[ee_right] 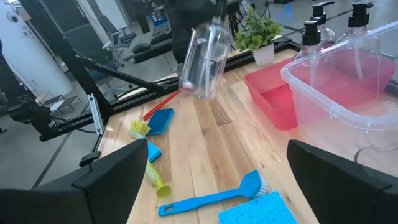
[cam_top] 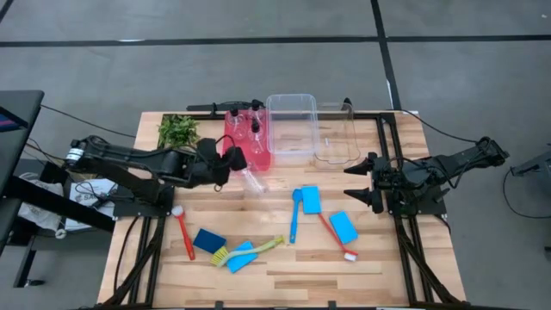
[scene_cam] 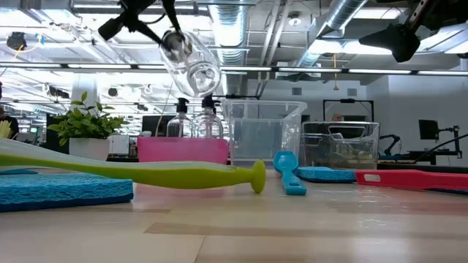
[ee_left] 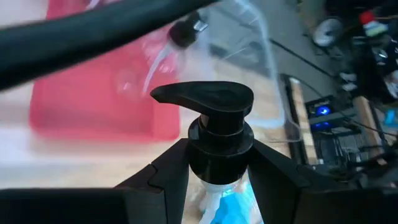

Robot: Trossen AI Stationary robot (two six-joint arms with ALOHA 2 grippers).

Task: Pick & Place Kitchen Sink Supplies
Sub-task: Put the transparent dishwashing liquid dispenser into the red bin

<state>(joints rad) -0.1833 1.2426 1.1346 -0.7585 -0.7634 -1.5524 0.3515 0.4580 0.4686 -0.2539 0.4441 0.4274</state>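
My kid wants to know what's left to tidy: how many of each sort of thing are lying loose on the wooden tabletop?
Blue rectangular sponges: 4
Red long-handled brushes: 2
Blue long-handled brush: 1
Yellow-green long-handled brush: 1
Total: 8
Not counted: the clear plastic bottle with a black pump cap, held in the air by the left gripper.

Two matte black jointed arms, black cables running along them; left gripper (cam_top: pixel 231 164) and right gripper (cam_top: pixel 357 182) fingers look broad, angular, possibly plastic
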